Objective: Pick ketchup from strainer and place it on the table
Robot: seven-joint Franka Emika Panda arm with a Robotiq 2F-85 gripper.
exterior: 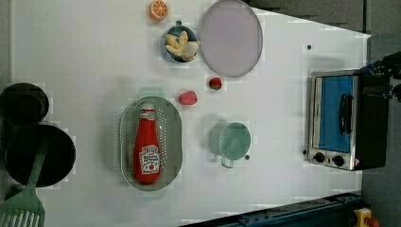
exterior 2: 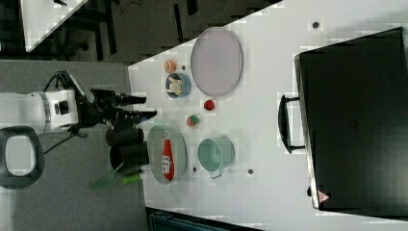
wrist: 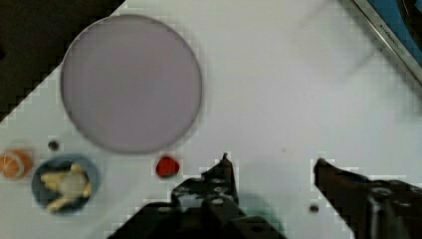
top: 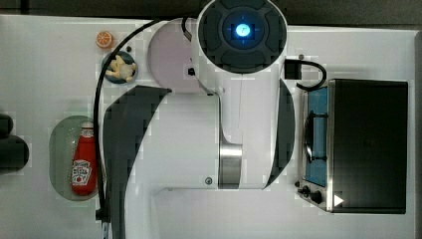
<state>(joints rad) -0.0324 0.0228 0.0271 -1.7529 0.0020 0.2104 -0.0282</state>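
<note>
The ketchup [exterior: 146,149], a red squeeze bottle with a white cap, lies lengthwise in the pale green strainer [exterior: 126,142] on the white table [exterior: 71,56]. The top view shows the ketchup [top: 83,162] and strainer [top: 60,149] at the top view's left, beside my arm. My gripper [wrist: 271,162] is open with nothing between its fingers, and looks down on bare table near the lilac plate [wrist: 130,82]. In the right view my gripper [exterior 2: 150,107] hangs high, apart from the ketchup [exterior 2: 167,156].
A teal cup [exterior: 234,141], two strawberries [exterior: 187,98] [exterior: 215,83], a blue bowl of chips [exterior: 180,43] and an orange slice [exterior: 159,9] stand around the strainer. A toaster oven [exterior: 343,120] sits at the left view's right; black pots [exterior: 40,153] and a green spatula [exterior: 23,208] at its left.
</note>
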